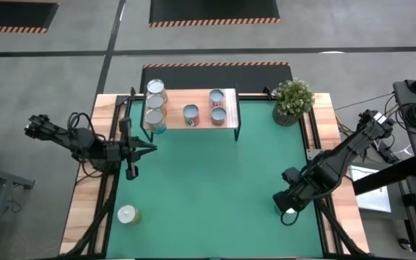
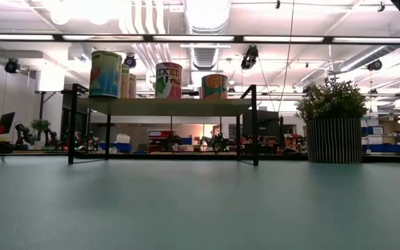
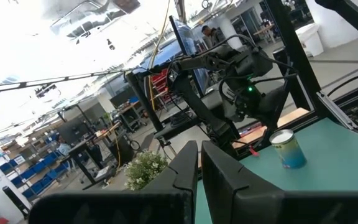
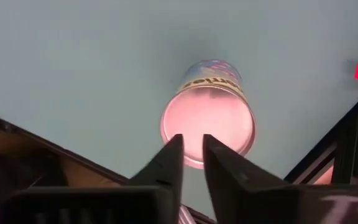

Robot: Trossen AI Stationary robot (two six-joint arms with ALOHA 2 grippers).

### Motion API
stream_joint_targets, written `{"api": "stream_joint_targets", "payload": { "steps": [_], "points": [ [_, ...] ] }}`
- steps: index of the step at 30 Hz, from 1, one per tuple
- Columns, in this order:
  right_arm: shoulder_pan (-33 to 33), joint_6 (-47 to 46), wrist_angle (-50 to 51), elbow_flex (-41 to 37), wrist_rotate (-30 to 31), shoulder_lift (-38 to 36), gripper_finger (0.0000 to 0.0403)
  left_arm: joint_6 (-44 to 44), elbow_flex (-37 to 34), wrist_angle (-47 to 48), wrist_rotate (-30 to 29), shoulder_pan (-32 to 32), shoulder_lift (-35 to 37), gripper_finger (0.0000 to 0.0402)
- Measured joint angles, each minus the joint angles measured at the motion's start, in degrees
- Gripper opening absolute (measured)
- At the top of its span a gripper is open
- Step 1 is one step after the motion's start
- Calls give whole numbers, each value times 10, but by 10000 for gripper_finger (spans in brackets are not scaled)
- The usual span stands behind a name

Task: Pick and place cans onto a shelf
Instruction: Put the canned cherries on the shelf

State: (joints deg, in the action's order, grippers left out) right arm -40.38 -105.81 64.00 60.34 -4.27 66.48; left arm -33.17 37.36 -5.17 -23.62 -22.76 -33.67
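Six cans (image 1: 186, 108) stand upright on the wooden shelf (image 1: 193, 123), round tops to the ceiling, long axes vertical. From the low view their labels face the table front, and the shelf sits just beside the potted plant (image 1: 292, 101).

One more can (image 1: 127, 214) waits on the green mat, well apart from the shelf on the side away from the plant, upright too, pale lid up.

Another can (image 4: 207, 121) stands directly under the right gripper (image 4: 190, 152), well apart from the plant at the table's far edge, and its fingers are only a narrow slit apart, far too tight to go round the tin. Drop now and the tips would strike the lid and could knock the can over, so I'd say they need to spread first.

Meanwhile the left gripper (image 3: 199, 168) hovers beside the shelf's end, clenched on nothing. It's close to the black leg there; a careless swing could nudge the shelf and topple the row.
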Motion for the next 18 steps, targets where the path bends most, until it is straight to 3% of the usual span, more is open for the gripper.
{"api": "stream_joint_targets", "payload": {
  "steps": [13, 18],
  "points": [
    [0, -32, 1, -2, -54, 45, 309, 11, 0, 0, 0, 0, 0, 4],
    [0, -26, -2, 0, -62, 60, 373, 11, 0, 0, 0, 0, 0, 4]
  ]
}}
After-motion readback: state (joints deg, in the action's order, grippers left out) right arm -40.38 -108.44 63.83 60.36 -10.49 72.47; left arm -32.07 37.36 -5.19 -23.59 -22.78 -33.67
